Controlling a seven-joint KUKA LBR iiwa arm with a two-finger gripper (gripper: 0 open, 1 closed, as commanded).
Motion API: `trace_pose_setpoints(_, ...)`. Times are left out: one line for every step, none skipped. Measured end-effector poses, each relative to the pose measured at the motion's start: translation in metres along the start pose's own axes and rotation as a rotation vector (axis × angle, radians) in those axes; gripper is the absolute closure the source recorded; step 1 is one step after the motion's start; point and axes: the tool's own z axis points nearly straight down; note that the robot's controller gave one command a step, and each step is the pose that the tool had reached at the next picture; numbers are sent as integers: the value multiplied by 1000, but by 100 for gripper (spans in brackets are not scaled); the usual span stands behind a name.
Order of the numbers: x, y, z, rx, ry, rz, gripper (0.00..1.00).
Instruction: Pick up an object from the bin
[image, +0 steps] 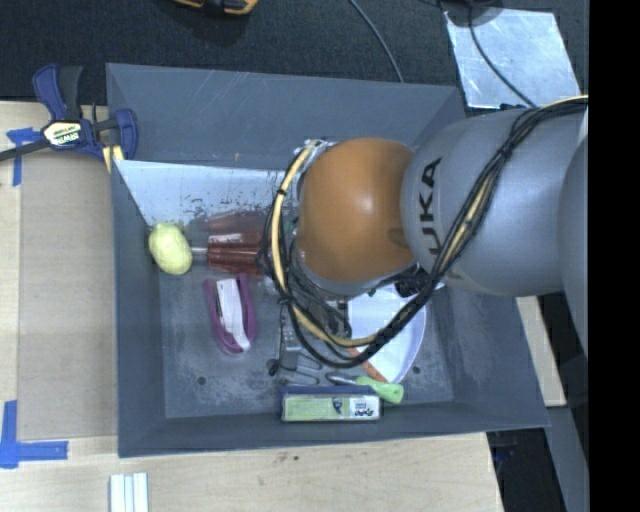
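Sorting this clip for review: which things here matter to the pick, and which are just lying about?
In play: gripper, grey bin, green box and white plate nearest it.
Lying about: yellowish ball, purple-white pack, dark red tub.

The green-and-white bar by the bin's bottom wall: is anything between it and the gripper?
Nothing visible. The gripper sits close to the left end of the green-and-white bar; a small orange-and-green piece lies by its right end, off that path.

One each: yellow ball (171, 248), red jar (235, 243), purple clip (230, 312), green tube (332, 407), perhaps white plate (400, 335).
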Motion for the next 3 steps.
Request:
trace_pose_setpoints(-2,-1,-3,-1,-7,3,0)
trace_pose_setpoints(-4,-67,97,0,-17,-370,0)
trace_pose_setpoints(-9,-71,41,2,-15,-577,0)
